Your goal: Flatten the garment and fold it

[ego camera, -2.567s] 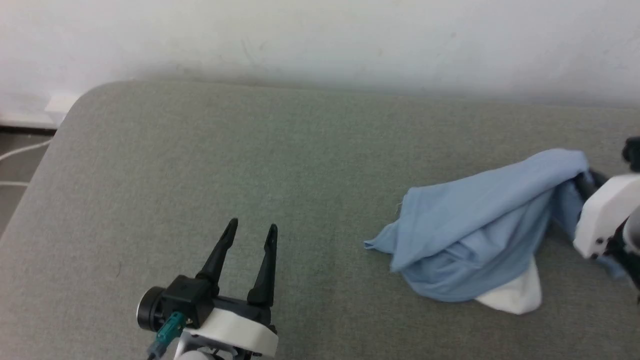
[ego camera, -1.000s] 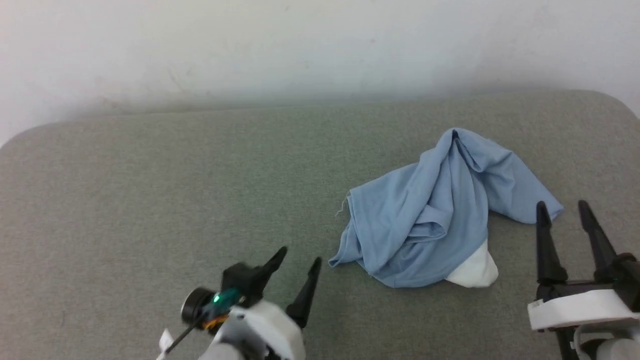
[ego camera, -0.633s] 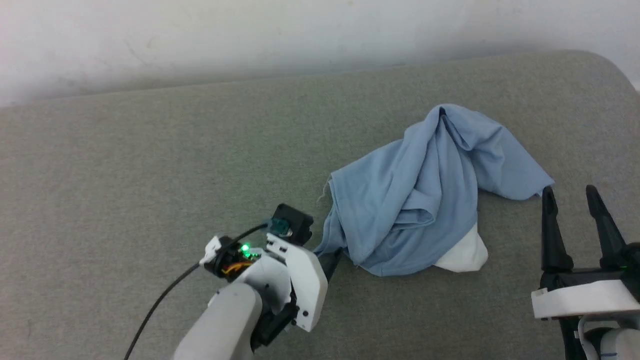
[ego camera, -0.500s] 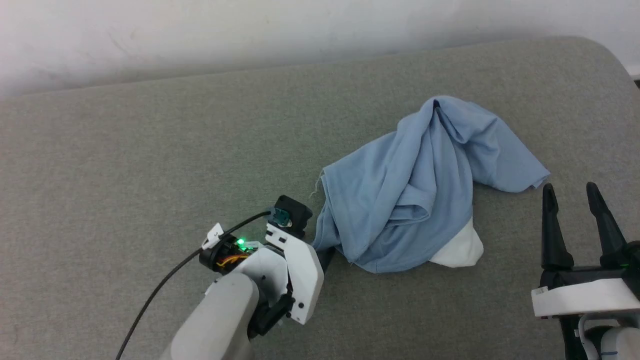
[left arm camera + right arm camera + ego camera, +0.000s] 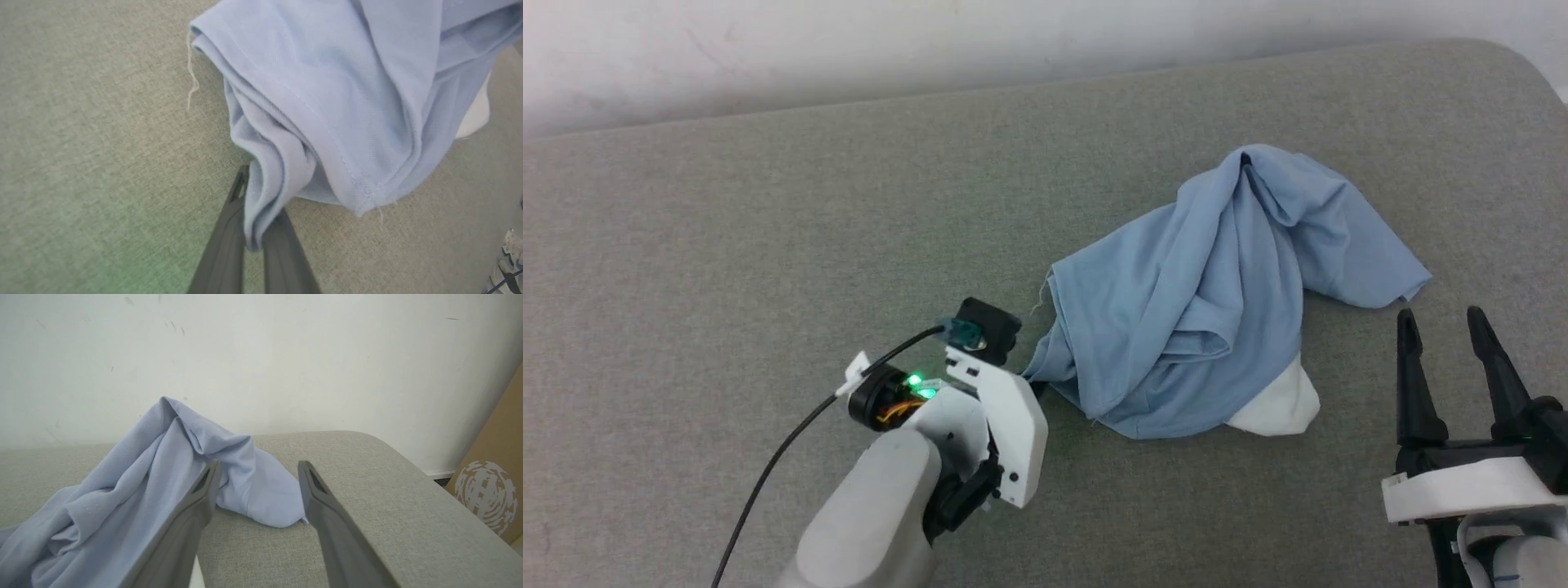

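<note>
Blue garment (image 5: 1201, 302) corner pinched in left end effector (image 5: 258, 194).

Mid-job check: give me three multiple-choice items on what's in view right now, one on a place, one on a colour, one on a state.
1. Where does the left pincer grip the light blue shirt?
A) a fold at the heap's near left edge
B) the peak on top
C) the far right corner

2. What colour is the padded surface under it?
A) brown
B) grey-green
C) white

3. The right pincer is:
A) shut on the shirt
B) shut, empty
C) open, holding nothing

Answers:
1 A: the left wrist view shows a fold pinched between its fingers.
2 B: the head view shows this plainly.
3 C: in the head view its fingers stand apart, gripping nothing.
</note>
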Robot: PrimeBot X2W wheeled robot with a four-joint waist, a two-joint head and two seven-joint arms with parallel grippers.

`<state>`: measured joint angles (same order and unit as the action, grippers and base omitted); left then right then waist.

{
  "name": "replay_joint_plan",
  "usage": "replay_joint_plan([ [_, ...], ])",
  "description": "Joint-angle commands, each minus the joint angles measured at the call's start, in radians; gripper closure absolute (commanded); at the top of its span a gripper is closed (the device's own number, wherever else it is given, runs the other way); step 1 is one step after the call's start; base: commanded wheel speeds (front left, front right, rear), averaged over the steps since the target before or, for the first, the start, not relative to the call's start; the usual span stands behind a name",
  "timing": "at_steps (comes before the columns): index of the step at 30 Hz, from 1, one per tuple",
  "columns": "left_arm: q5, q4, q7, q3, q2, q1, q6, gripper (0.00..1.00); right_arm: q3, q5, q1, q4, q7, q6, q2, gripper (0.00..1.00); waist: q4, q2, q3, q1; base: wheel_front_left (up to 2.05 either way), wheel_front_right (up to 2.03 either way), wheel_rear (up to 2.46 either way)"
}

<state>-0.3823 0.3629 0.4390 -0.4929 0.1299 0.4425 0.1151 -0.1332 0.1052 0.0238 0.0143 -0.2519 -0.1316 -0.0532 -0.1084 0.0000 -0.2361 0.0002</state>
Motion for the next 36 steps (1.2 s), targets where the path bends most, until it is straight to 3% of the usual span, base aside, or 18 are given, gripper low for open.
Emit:
replay_joint_plan([
  [1,-0.013,-0.009,-0.019,0.008,0.005,-0.030,0.005,1.00,-0.001,-0.007,0.012,0.003,-0.007,0.001,0.003,0.00,0.022,0.0000,0.025,-0.0002,0.00,0.00,0.00],
  [7,-0.058,-0.124,-0.097,0.066,0.030,-0.121,-0.021,1.00,-0.010,-0.020,-0.007,0.008,-0.003,0.001,0.003,0.00,0.078,0.0000,0.079,-0.0002,0.00,0.00,0.00],
  [12,-0.107,-0.237,-0.125,0.145,0.068,-0.231,-0.072,1.00,-0.008,-0.026,-0.020,0.007,0.009,0.001,0.003,0.00,0.120,0.0000,0.107,-0.0002,0.00,0.00,0.00],
  [18,-0.168,-0.342,-0.163,0.297,0.111,-0.381,-0.184,1.00,-0.006,-0.022,-0.039,0.008,0.022,0.001,0.003,0.00,0.166,0.0000,0.136,-0.0002,0.00,0.00,0.00],
  [22,-0.125,-0.346,-0.158,0.332,0.149,-0.461,-0.262,1.00,0.007,-0.021,-0.052,0.021,0.037,0.001,0.003,0.00,0.194,0.0000,0.148,-0.0002,0.00,0.00,0.00],
  [23,-0.116,-0.348,-0.166,0.331,0.145,-0.467,-0.272,0.36,0.012,-0.022,-0.053,0.025,0.042,0.001,0.003,0.00,0.200,0.0000,0.150,-0.0002,0.00,0.00,0.00],
  [24,-0.118,-0.350,-0.177,0.330,0.134,-0.468,-0.277,0.00,0.018,-0.026,-0.053,0.029,0.046,0.001,0.003,0.00,0.204,0.0000,0.152,-0.0002,0.00,0.00,0.00],
  [29,-0.102,-0.368,-0.324,0.338,0.098,-0.439,-0.265,0.00,0.026,-0.037,-0.052,0.037,0.067,0.001,0.003,0.00,0.222,0.0000,0.164,-0.0002,0.00,0.00,0.00],
  [36,0.003,-0.381,-0.661,0.309,0.099,-0.417,-0.177,0.00,0.046,-0.066,-0.053,0.041,0.164,0.001,-0.004,0.00,0.251,0.0000,0.181,-0.0002,0.00,0.00,0.00],
])
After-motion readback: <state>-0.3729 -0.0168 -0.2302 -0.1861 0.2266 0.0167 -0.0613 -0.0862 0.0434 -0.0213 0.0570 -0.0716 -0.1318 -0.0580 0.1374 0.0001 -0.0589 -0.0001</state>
